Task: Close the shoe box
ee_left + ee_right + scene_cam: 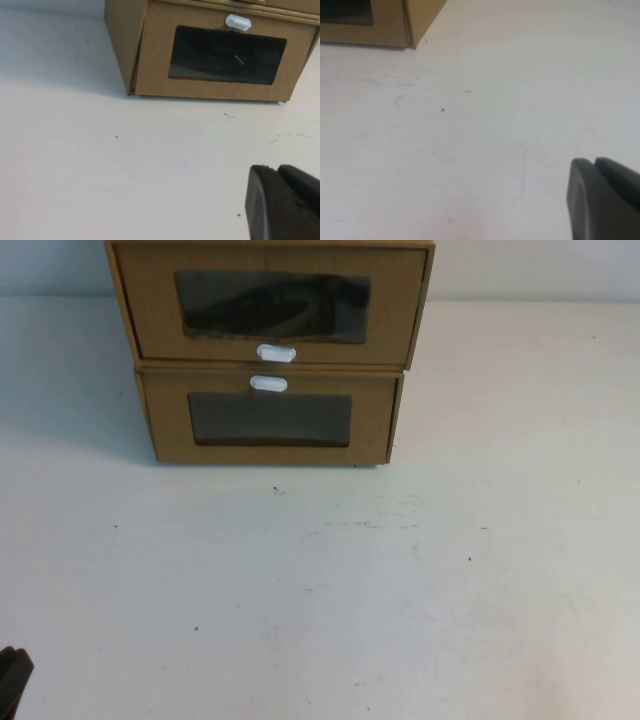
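Two brown cardboard boxes are stacked at the back of the white table. The upper one is the shoe box (pixel 150 305), with a clear window (pixel 272 306) and a white pull tab (pixel 276 353) under it. Its drawer front looks wider than the box below and seems to stand forward of it. My left gripper (pixel 276 168) is shut and empty, low over the table well in front of the boxes; it shows at the near left corner of the high view (pixel 12 678). My right gripper (pixel 594 161) is shut and empty, out of the high view, over the table to the right of the boxes.
The lower matching box (pixel 165 420) has its white tab (pixel 268 383) above its window and looks closed; it also shows in the left wrist view (pixel 155 60) and its corner in the right wrist view (pixel 422 12). The white table (pixel 320 590) stretches in front.
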You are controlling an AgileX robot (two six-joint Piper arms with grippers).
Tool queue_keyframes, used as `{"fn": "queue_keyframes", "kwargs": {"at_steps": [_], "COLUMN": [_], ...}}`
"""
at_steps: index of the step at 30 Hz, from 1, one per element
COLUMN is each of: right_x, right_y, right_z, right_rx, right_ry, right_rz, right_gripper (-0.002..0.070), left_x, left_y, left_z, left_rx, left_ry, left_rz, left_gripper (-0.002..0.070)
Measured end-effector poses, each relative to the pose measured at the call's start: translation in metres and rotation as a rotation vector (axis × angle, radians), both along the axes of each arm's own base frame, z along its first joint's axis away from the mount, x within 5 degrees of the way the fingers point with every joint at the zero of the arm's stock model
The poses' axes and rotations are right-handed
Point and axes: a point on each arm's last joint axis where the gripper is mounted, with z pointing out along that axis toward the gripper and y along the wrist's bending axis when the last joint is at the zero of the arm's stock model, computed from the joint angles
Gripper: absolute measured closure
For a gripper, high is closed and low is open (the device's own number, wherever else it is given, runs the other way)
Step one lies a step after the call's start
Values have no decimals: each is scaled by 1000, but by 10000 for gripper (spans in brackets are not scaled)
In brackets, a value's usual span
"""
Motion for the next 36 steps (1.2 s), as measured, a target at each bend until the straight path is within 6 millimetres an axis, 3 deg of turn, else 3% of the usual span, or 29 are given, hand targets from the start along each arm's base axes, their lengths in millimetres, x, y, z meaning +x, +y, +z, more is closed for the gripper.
{"fn": "queue_keyframes", "kwargs": {"at_steps": [13, 21, 27, 36], "right_x": [0, 0, 0, 0], "right_y": [0, 0, 0, 0], "right_z": [0, 0, 0, 0], "right_rx": [2, 2, 3, 3], "right_ry": [2, 2, 2, 1], "right_rz": [1, 1, 2, 2], "right_gripper": [687, 687, 687, 687], "left_x": [0, 1, -5, -5], "left_y": [0, 12, 17, 19], "left_z": [0, 1, -11, -12], "left_rx": [8, 377, 417, 420], "left_ry": [-3, -132, -10, -1], "left_rz": [-2, 61, 85, 102], "left_gripper": [677, 677, 677, 677]}}
